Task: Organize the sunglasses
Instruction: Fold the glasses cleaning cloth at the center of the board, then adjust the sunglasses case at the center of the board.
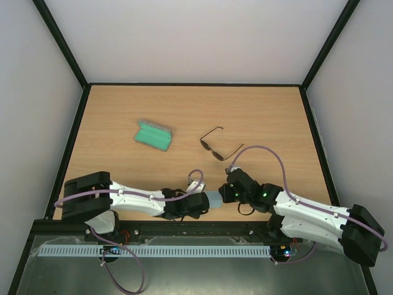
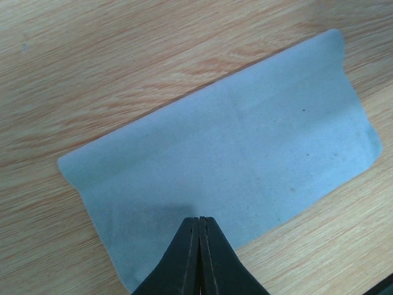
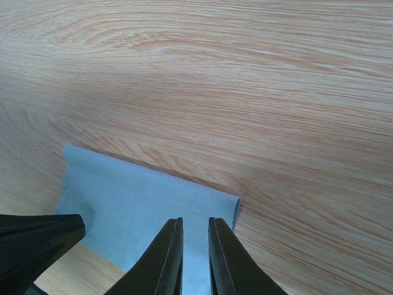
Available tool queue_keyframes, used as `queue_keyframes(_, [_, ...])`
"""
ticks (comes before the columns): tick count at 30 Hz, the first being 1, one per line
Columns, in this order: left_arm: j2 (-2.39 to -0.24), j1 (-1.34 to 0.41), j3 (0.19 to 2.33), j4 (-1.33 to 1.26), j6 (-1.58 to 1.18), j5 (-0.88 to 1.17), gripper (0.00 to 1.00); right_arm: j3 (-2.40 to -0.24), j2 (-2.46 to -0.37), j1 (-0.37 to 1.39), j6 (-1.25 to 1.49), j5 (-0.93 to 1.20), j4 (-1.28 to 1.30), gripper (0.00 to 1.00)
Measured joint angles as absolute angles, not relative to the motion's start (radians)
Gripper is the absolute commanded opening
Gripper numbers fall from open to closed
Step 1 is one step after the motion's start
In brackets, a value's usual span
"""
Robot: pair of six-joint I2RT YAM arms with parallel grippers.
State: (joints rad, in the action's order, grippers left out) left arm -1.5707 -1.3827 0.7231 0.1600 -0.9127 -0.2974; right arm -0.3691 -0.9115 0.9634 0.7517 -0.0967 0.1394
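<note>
The sunglasses (image 1: pixel 218 147), with a thin dark wire frame and their arms unfolded, lie on the table right of centre, beyond both grippers. The grey case (image 1: pixel 153 135) lies open at centre left, its green lining showing. A light blue cloth (image 1: pixel 214 200) lies doubled over between the two grippers near the front edge. My left gripper (image 2: pixel 199 218) is shut, its tips down at the cloth (image 2: pixel 233 153). My right gripper (image 3: pixel 194 220) is open by a narrow gap, just over the cloth (image 3: pixel 141 203) near its folded edge.
The wooden table (image 1: pixel 123 110) has a black raised rim on all sides. The left gripper's dark finger (image 3: pixel 37 236) shows low left in the right wrist view, close to my right gripper. Purple cables loop above both arms.
</note>
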Motion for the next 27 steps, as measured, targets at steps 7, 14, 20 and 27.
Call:
queue_keyframes(7, [-1.532, -1.328, 0.718, 0.208, -0.921, -0.325, 0.41, -0.370, -0.910, 0.963, 0.744, -0.102, 0.140, 0.27])
queue_keyframes(14, [-1.272, -1.000, 0.707, 0.256, -0.829, -0.353, 0.74, -0.505, -1.080, 0.960, 0.701, -0.110, 0.141, 0.37])
queue_keyframes(20, [-1.159, -0.605, 0.706, 0.228, -0.731, -0.340, 0.73, -0.722, -1.335, 0.941, 0.653, -0.088, 0.102, 0.42])
queue_keyframes(27, [-1.327, -0.229, 0.701, 0.072, -0.682, -0.243, 0.32, -1.074, -1.692, 0.924, 0.608, -0.054, 0.076, 0.43])
